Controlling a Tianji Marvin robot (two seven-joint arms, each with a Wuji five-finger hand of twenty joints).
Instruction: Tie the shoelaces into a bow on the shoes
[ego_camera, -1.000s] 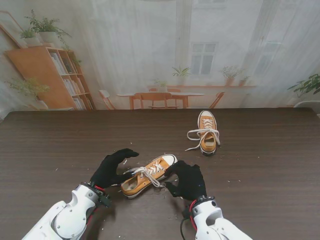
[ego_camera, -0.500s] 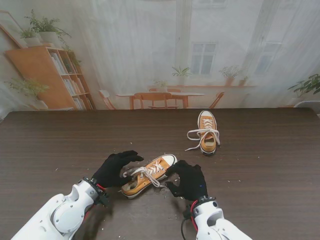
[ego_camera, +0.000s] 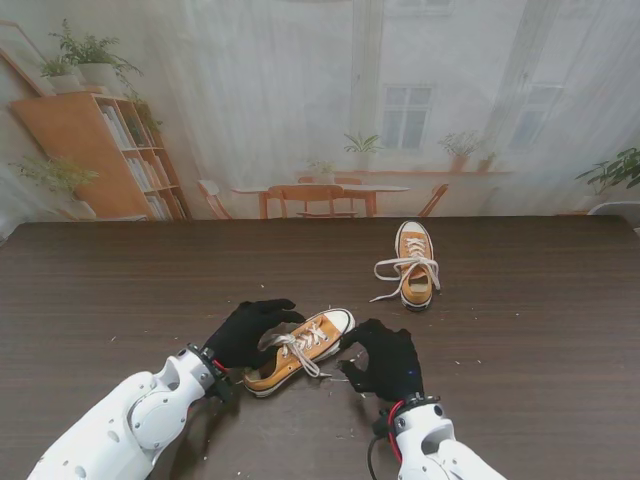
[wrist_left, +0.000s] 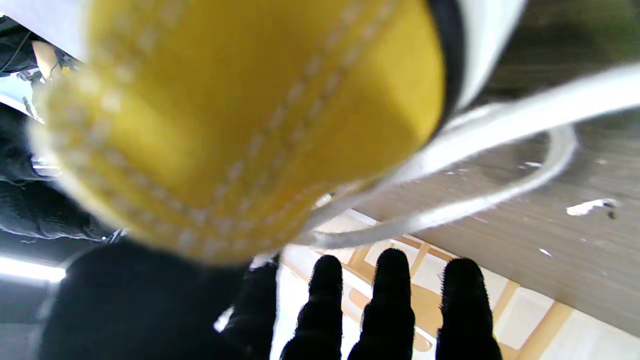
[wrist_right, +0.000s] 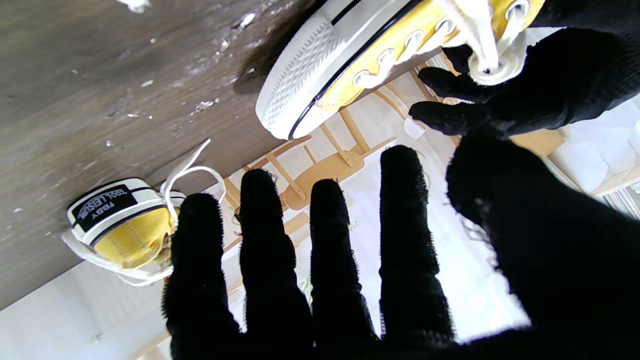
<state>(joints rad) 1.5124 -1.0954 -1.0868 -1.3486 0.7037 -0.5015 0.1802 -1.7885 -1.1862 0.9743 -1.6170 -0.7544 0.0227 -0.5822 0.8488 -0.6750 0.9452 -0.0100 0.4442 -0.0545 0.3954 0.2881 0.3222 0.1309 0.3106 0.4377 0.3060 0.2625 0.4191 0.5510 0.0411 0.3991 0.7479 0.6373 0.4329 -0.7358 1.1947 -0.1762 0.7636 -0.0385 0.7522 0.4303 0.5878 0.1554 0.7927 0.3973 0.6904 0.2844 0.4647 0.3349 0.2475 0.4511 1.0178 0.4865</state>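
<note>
The near yellow shoe (ego_camera: 300, 348) lies at an angle, white toe pointing far right, its white laces (ego_camera: 297, 342) loose over the tongue. My left hand (ego_camera: 251, 331) in a black glove arches over the shoe's heel side, fingers apart. In the left wrist view the blurred yellow heel (wrist_left: 240, 115) fills the frame, with a lace loop (wrist_left: 500, 195) beside it and straight fingers (wrist_left: 390, 305) holding nothing. My right hand (ego_camera: 387, 362) sits just right of the toe, open; its fingers (wrist_right: 325, 260) are spread, apart from the toe (wrist_right: 300, 90). The second yellow shoe (ego_camera: 415, 264) stands farther right, its laces untied.
The dark wooden table (ego_camera: 540, 330) carries small white scraps around the near shoe. A printed backdrop of a room stands along the far edge. The second shoe (wrist_right: 120, 220) shows beyond my right fingers in the right wrist view.
My left hand has moved right and forward, from beside the near shoe to over its heel side. My right hand has shifted slightly right, away from the toe. Both shoes have stayed put.
</note>
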